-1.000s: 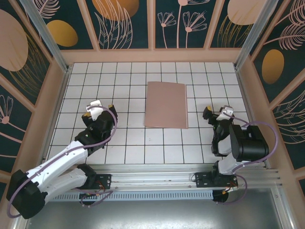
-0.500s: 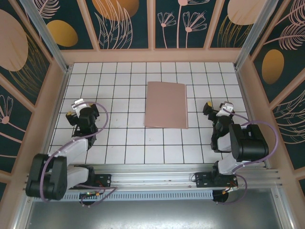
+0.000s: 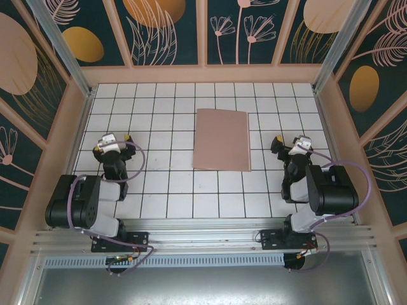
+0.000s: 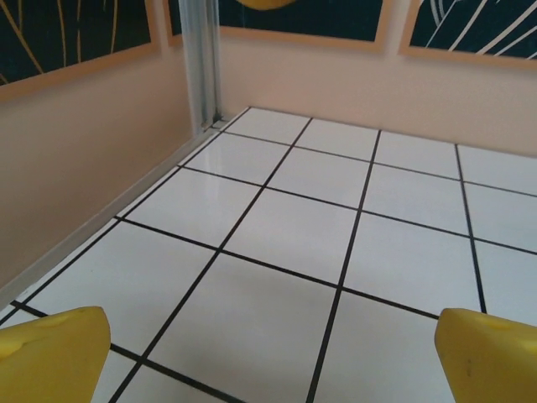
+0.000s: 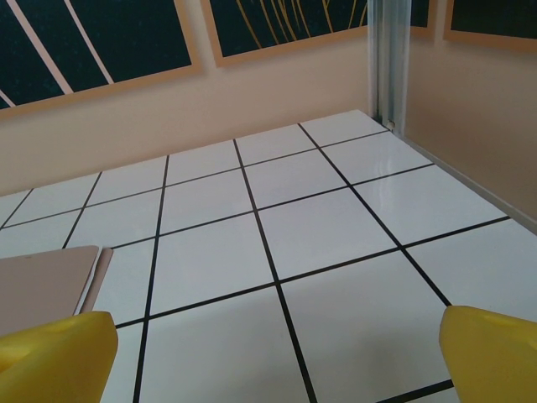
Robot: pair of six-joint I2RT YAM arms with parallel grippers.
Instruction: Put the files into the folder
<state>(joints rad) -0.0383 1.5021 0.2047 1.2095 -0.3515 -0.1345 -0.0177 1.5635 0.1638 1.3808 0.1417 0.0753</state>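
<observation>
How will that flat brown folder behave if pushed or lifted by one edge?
The thin brown card folder lies flush on the glossy white tiled tabletop, so it would probably slide when pushed. It looks thin and light, likely sagging if lifted by one edge. Its low edge may be hard to get under.

I see the folder (image 3: 221, 140) lying flat on the table (image 3: 172, 190), mid-width, toward the back. My left gripper (image 3: 112, 143) is well apart on its left and my right gripper (image 3: 289, 143) is near on its right.
</observation>
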